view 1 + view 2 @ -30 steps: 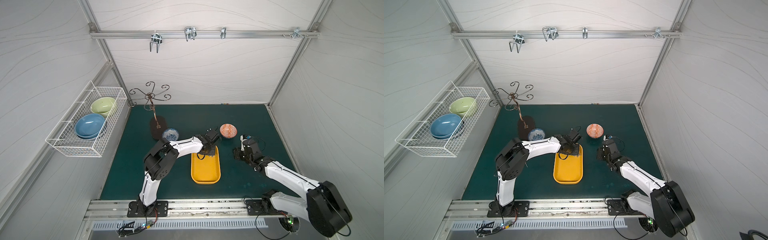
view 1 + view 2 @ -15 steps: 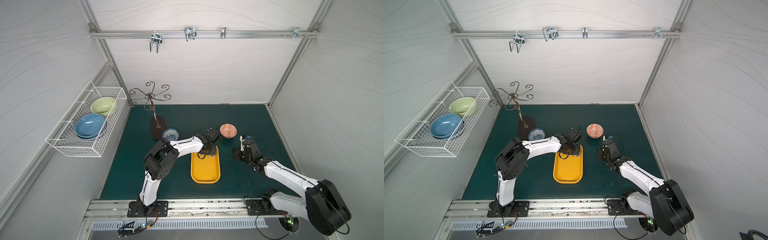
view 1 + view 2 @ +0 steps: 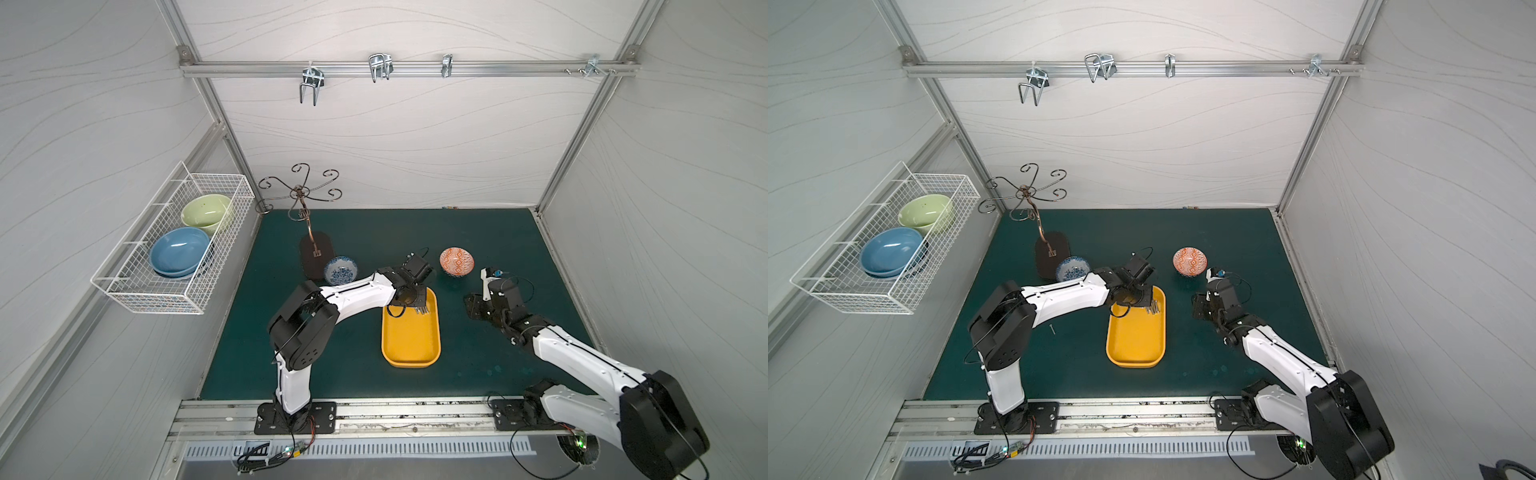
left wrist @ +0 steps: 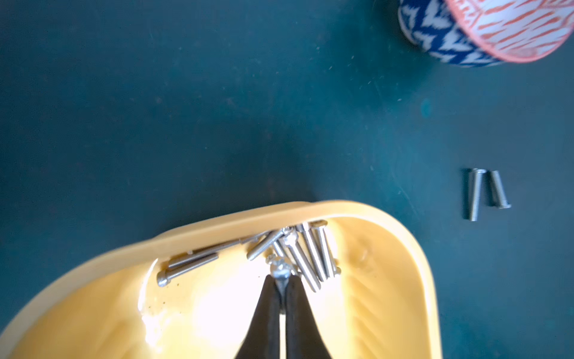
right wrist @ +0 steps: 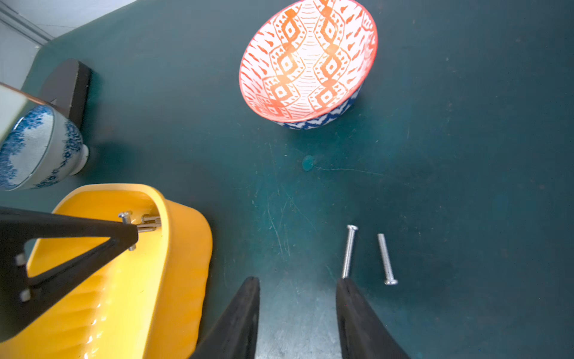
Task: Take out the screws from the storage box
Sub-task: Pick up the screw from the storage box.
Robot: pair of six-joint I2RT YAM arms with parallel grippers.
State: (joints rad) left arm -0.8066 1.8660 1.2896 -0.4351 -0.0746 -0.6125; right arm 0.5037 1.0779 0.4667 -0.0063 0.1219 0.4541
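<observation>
The yellow storage box (image 3: 409, 338) (image 3: 1136, 340) lies mid-mat. Several silver screws (image 4: 307, 251) (image 3: 422, 309) are piled in its far corner. My left gripper (image 4: 281, 281) (image 3: 417, 302) reaches into that corner and is shut on one screw (image 4: 279, 271), which stands upright between the tips in the right wrist view (image 5: 125, 216). My right gripper (image 5: 298, 283) (image 3: 473, 308) hovers open and empty over the mat to the right of the box. Two screws (image 5: 349, 251) (image 5: 386, 259) lie on the mat there, one ending at a fingertip (image 5: 343, 284).
An orange patterned bowl (image 3: 456, 262) stands behind the right gripper and a blue patterned bowl (image 3: 340, 270) by the left arm. A hook stand (image 3: 316, 249) is at the back left. One more screw (image 3: 1052, 329) lies on the mat under the left arm. A wire basket (image 3: 137, 286) hangs on the left wall.
The left jaws have closed the last bit onto a screw in the box corner. The left gripper has risen a little; the right arm stays almost where it was.
</observation>
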